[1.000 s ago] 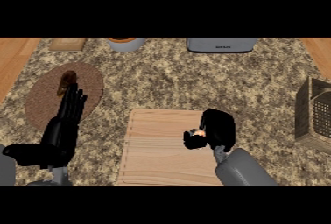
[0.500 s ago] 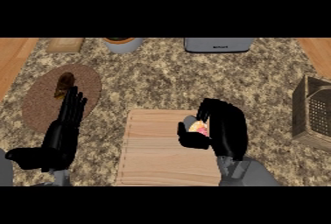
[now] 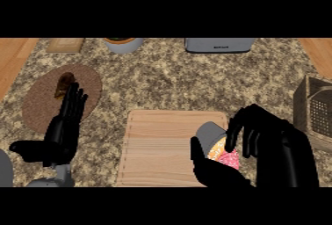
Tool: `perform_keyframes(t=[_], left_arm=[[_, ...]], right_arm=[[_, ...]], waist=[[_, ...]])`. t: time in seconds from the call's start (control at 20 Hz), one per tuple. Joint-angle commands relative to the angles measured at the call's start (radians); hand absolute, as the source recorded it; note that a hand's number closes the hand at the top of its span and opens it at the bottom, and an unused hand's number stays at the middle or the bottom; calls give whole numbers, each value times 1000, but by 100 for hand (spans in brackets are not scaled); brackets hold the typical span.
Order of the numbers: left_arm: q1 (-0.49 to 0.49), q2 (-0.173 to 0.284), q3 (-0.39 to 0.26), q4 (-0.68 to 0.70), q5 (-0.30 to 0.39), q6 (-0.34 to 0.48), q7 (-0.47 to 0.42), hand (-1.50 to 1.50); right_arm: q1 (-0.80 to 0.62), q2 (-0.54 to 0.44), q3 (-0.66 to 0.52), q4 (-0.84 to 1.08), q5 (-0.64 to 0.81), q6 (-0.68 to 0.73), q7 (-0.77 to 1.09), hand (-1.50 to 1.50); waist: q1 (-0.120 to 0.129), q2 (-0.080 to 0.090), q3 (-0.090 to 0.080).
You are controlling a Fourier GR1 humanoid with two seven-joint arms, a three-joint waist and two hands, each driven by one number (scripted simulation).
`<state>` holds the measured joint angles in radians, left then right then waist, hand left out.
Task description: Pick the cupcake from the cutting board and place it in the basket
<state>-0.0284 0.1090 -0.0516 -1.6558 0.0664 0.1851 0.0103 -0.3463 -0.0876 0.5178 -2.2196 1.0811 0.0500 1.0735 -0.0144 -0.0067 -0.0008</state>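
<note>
The granite counter (image 3: 168, 83) fills most of the view, one surface, with everything else set on it. At its centre-bottom, about six o'clock, lies the single wooden cutting board (image 3: 162, 149). At nine o'clock sits one round brown mat (image 3: 45, 99) carrying a small dark item I cannot identify. At three o'clock, by the right edge, stands the one basket (image 3: 315, 110). Along twelve o'clock stand one grey appliance (image 3: 219, 44), one grey bowl (image 3: 122, 44) and one small wooden block (image 3: 65, 45).

Two hands show. The right hand (image 3: 276, 149) hangs over the board's right part, fingers curled down and thumb brought in from the left, closed round the cupcake (image 3: 224, 156). The left hand (image 3: 62, 132) rests at eight o'clock, fingers straight and together, holding nothing.

One cupcake, pink and orange topped, is held up off the board at five o'clock, between thumb and fingers.

The step appears to be the lift. Next, I judge, comes carrying toward three o'clock, over the basket's near wall.
</note>
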Motion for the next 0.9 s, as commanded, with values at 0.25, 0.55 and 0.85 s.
perform_keyframes(t=[0.25,0.55,0.85], left_arm=[[46,-4,-15,-49,-3,-12,5,0],[42,0,9,-28,27,-36,-13,0],[-7,3,11,-62,-3,-12,62,0]], right_arm=[[27,-21,-182,-198,-12,268,148,150],[44,-136,-384,-201,-69,395,71,150],[70,-152,-620,-145,-176,354,-97,150]], waist=[[5,2,0],[1,2,0],[10,5,1]])
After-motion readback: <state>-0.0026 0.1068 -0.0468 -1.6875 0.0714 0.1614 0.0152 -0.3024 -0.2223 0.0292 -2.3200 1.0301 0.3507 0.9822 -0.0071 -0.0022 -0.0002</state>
